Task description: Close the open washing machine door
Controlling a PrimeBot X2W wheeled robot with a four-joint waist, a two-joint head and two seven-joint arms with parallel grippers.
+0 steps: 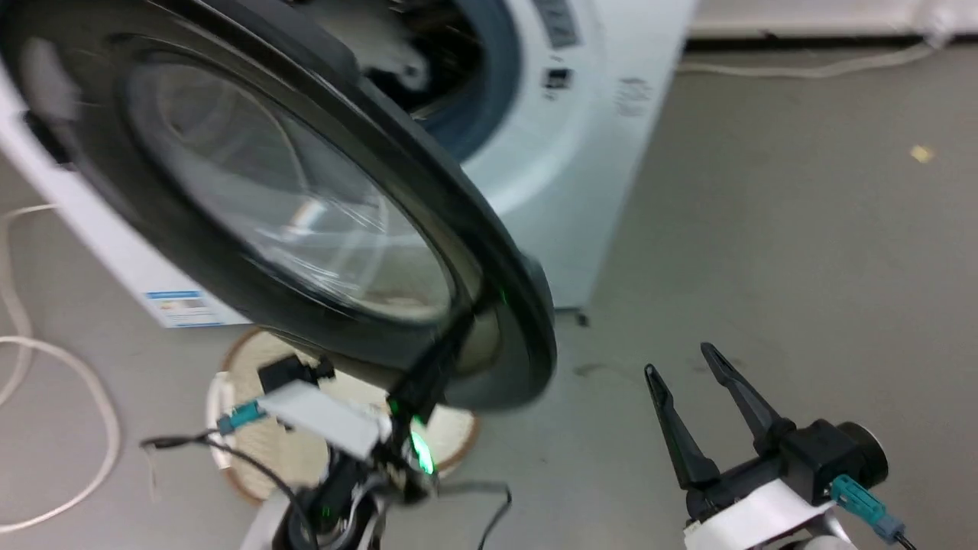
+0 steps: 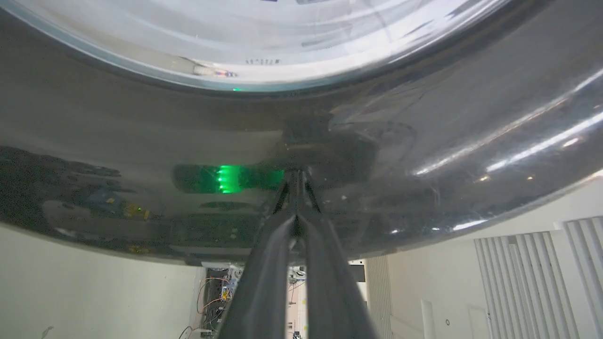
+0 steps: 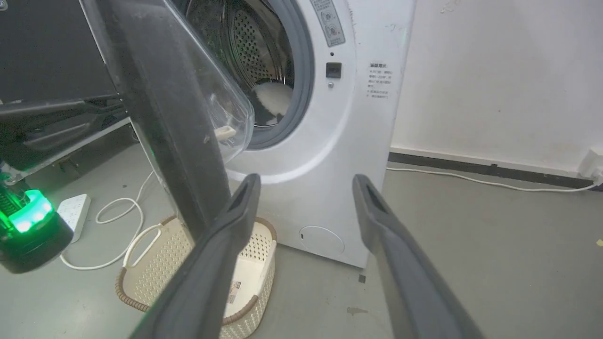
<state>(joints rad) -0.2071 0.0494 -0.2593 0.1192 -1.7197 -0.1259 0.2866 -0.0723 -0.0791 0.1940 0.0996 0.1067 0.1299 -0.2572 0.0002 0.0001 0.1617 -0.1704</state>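
Grey floor [image 1: 764, 267], white washing machine [image 1: 550, 191], washing machine door [image 1: 290, 198] open, left gripper [image 2: 297, 179] closed against its black rim, right gripper [image 1: 680, 363] spread, empty.

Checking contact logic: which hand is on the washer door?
The left hand: shut, tips against the large round black-rimmed glass door. The right hand is open, clear of it.

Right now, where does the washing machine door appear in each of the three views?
Head view: the washing machine door covers the upper left and centre, with its glass window in the middle.
Left wrist view: its glossy dark rim spans the picture, with glass along the top.
Right wrist view: it is edge-on, left of centre, with the bowl bulging right.
Shared landmark: the green light, below the door in head view, mirrored on the rim in left wrist view, far left in right wrist view.
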